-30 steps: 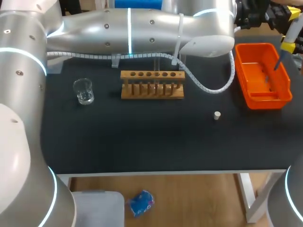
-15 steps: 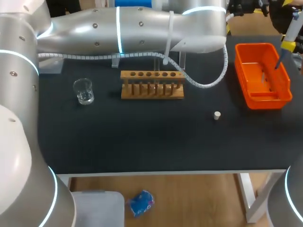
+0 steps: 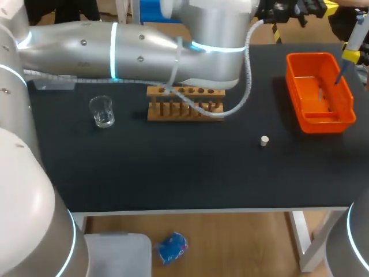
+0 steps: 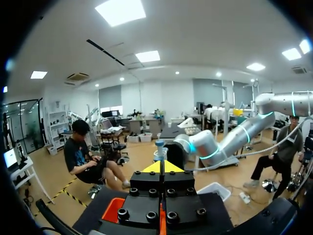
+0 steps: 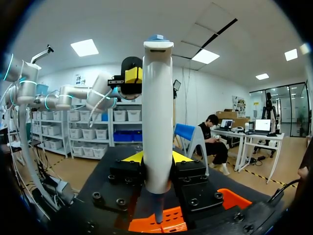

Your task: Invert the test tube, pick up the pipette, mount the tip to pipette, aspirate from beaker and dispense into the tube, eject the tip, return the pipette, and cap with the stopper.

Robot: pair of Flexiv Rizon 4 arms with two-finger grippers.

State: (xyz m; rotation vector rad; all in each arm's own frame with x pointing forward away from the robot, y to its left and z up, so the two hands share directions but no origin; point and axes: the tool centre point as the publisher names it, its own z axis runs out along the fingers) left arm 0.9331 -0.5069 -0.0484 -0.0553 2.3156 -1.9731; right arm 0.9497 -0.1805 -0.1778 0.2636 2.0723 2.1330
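Observation:
My right gripper (image 5: 156, 159) is shut on the white pipette (image 5: 157, 112), which stands upright between its yellow fingers. In the head view the pipette (image 3: 354, 36) hangs at the far right, its tip over the orange bin (image 3: 300, 63). My left arm crosses the back of the table, and its gripper (image 3: 326, 6) is near the pipette's top. In the left wrist view this gripper (image 4: 161, 166) is shut and empty, with the pipette's blue top (image 4: 160, 144) just ahead of it. The beaker (image 3: 102, 111) stands at the left and the small stopper (image 3: 264, 141) lies right of centre. No test tube shows.
The wooden tube rack (image 3: 185, 105) stands mid-table, its back edge under my left forearm (image 3: 144, 49). The orange bin (image 5: 230, 198) lies below the pipette. Bare dark tabletop (image 3: 173, 167) spreads in front of the rack.
My left arm has swung, its forearm now lying lower over the rack's back edge and its wrist farther from the pipette. The right arm and the pipette have kept still.

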